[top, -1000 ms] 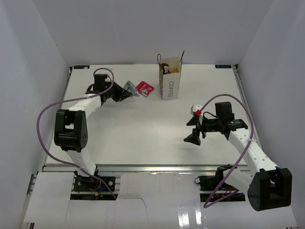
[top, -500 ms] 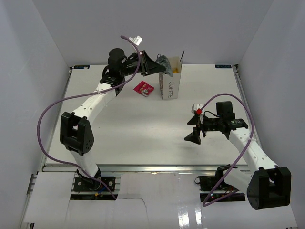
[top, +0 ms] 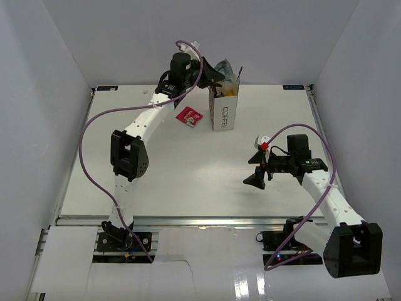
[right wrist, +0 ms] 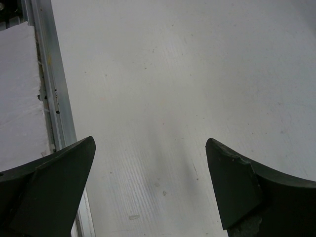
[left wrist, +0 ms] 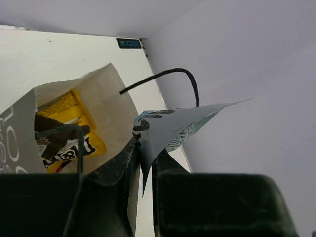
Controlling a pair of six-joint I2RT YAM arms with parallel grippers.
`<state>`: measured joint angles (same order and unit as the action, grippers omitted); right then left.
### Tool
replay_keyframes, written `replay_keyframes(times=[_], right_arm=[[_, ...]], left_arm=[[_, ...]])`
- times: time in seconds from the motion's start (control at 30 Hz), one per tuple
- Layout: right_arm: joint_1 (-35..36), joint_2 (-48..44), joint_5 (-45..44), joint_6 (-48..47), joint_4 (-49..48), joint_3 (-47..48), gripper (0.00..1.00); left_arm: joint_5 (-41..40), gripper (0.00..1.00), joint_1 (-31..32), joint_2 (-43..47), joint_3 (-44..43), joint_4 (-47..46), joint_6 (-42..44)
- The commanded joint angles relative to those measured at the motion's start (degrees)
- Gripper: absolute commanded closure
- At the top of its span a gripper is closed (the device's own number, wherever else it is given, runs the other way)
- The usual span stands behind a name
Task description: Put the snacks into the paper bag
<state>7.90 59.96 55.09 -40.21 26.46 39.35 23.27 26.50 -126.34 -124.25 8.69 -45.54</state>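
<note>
The white paper bag (top: 224,111) marked "COFFEE" stands upright at the back middle of the table. My left gripper (top: 216,73) is shut on the silver-grey packet (top: 224,69) and holds it just above the bag's open mouth. In the left wrist view the packet (left wrist: 173,126) sticks out from between the fingers beside the bag (left wrist: 106,111). A yellow packet (left wrist: 74,123) and a dark one lie inside the bag. A pink-red packet (top: 189,116) lies on the table left of the bag. My right gripper (top: 257,170) is open and empty, low over the table at the right.
White walls close in the table on three sides. The bag's thin black handles (left wrist: 170,79) stick up beside the held packet. The metal rail of the table's near edge (right wrist: 52,84) shows in the right wrist view.
My left arm has lifted the silver-grey packet higher and carried it right, to above the bag's mouth. My right arm has hardly moved.
</note>
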Motion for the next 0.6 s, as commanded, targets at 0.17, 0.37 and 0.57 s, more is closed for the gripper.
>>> replay_keyframes(times=[0.17, 0.37, 0.57], right_arm=[[-0.61, -0.99, 1.86, 1.27, -2.46, -1.12, 0.02], [-0.69, -0.9, 1.95, 1.27, -2.46, -1.12, 0.02], [-0.69, -0.55, 2.04, 1.62, -2.38, -0.59, 0.02]], left_arm=[[-8.77, 0.84, 1.18, 2.33, -3.28, 5.37, 2.74], [-8.33, 0.58, 2.06, 2.15, -3.02, 6.08, 1.68], [-9.65, 0.44, 2.33, 2.95, -4.77, 6.25, 1.86]])
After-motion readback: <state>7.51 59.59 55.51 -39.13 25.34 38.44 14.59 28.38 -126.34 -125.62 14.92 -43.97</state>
